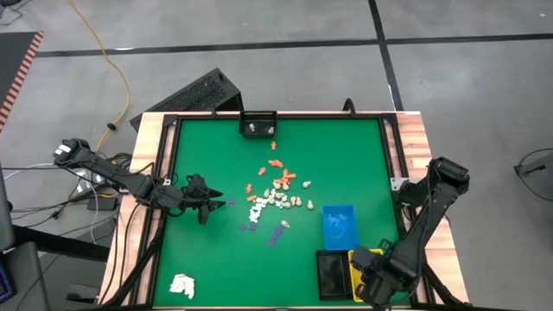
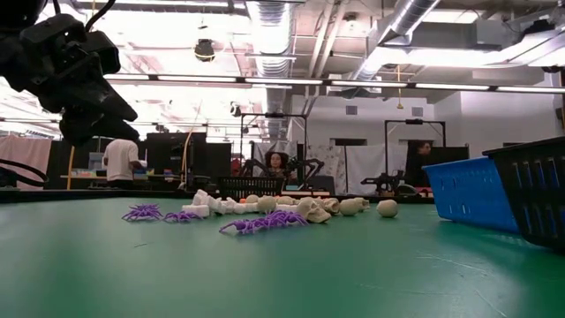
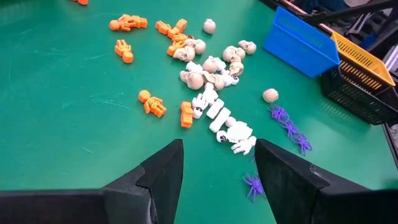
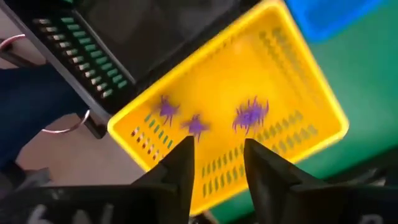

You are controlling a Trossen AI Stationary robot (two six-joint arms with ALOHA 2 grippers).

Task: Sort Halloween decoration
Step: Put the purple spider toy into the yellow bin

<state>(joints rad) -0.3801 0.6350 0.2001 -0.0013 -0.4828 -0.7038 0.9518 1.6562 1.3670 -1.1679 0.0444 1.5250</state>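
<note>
Right gripper (image 4: 214,163) over yellow tray (image 4: 261,81) at near right table corner; in high view we see tray mostly hidden under arm. Fingers parted, holding nothing. Wrist view blurred, yet we count three purple spiders (image 4: 250,115) lying in tray. Black tray (image 1: 331,274) just beside; contents we cannot make out. Blue tray (image 1: 339,224) beyond; contents unclear. Left gripper (image 3: 217,165) at table's left, jaws spread, empty, facing heap. Mid-table: loose purple spiders, white skeletons (image 3: 219,116), cream skulls (image 3: 212,67), then orange figures (image 3: 151,102) farthest. White wad (image 1: 182,285) near left corner.
</note>
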